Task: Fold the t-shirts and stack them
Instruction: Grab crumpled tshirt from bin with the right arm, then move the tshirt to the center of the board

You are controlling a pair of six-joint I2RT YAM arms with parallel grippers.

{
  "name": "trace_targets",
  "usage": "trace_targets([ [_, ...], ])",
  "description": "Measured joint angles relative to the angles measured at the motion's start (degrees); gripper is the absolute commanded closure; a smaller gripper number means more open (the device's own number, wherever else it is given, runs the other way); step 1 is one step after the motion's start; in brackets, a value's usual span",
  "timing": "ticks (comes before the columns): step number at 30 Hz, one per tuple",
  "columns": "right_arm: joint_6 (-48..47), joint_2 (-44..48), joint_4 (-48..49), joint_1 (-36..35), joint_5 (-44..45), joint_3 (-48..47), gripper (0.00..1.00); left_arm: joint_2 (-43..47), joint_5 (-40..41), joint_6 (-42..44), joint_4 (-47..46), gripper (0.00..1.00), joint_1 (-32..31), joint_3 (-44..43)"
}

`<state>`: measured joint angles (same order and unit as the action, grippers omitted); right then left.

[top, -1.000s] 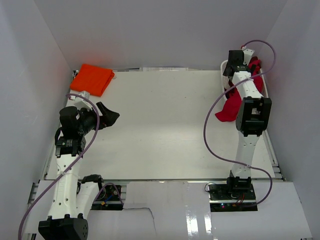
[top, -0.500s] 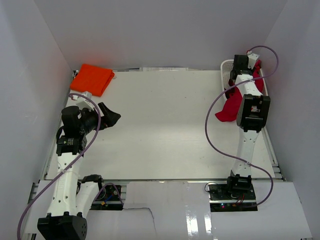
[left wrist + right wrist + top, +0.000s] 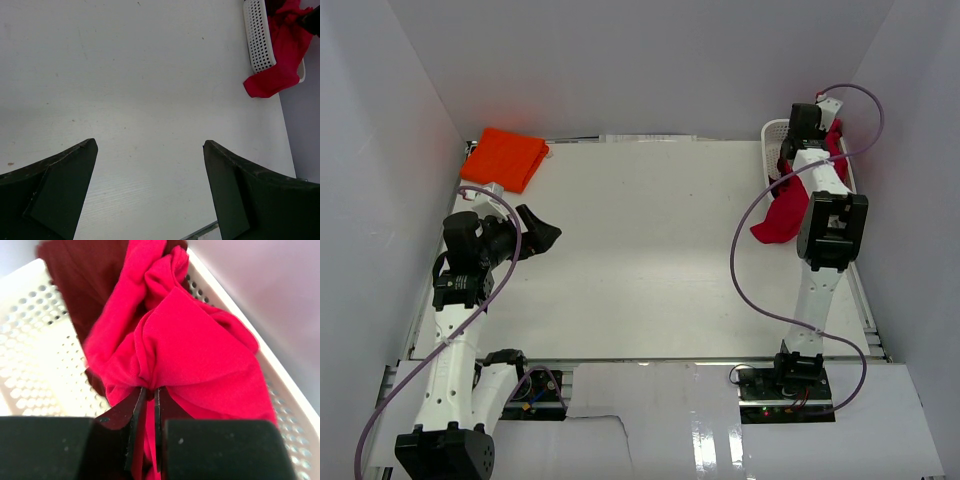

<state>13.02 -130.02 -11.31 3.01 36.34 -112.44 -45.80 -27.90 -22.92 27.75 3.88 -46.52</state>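
Fingertips of the right gripper (image 3: pixel 149 390) are pinched almost together on a fold of the bright red soft cloth t-shirt (image 3: pixel 200 350), which bunches directly ahead of them inside the white perforated plastic basket (image 3: pixel 30 340) at the far right corner. A dark maroon cloth t-shirt (image 3: pixel 85 275) lies under and behind it. From above, the red shirt's length runs from the basket over the rim and down onto the white table (image 3: pixel 650 260), toward the robot, so a lift would likely have to drag that tail clear. The right arm is stretched forward, wrist tipped down into the basket. The left gripper (image 3: pixel 149 144), jaws wide and empty, hangs well apart at the left; the folded bright orange t-shirt (image 3: pixel 505 157) lies in the far left corner.
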Motion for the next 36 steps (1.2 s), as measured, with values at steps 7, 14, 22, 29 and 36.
trace_targets([
  [7,-4.7,13.0,3.8,-5.3,0.0,8.7,0.92,0.3,0.0,0.0,0.0,0.02,-0.3,0.0],
  [14,-11.3,26.4,6.9,-15.3,0.3,12.0,0.92,1.6,0.0,0.0,0.0,0.02,-0.4,0.0],
  [22,-9.9,37.0,-1.9,-19.3,-11.9,7.2,0.92,1.6,0.0,0.0,0.0,0.02,-0.4,0.1],
  [29,-4.3,42.8,-11.8,-20.7,-31.5,2.3,0.92,1.6,0.0,0.0,0.0,0.02,-0.4,0.1],
  [36,1.2,48.3,-18.1,-23.7,-49.1,6.5,0.92,1.4,-0.2,0.0,-0.1,0.02,-0.4,0.1],
])
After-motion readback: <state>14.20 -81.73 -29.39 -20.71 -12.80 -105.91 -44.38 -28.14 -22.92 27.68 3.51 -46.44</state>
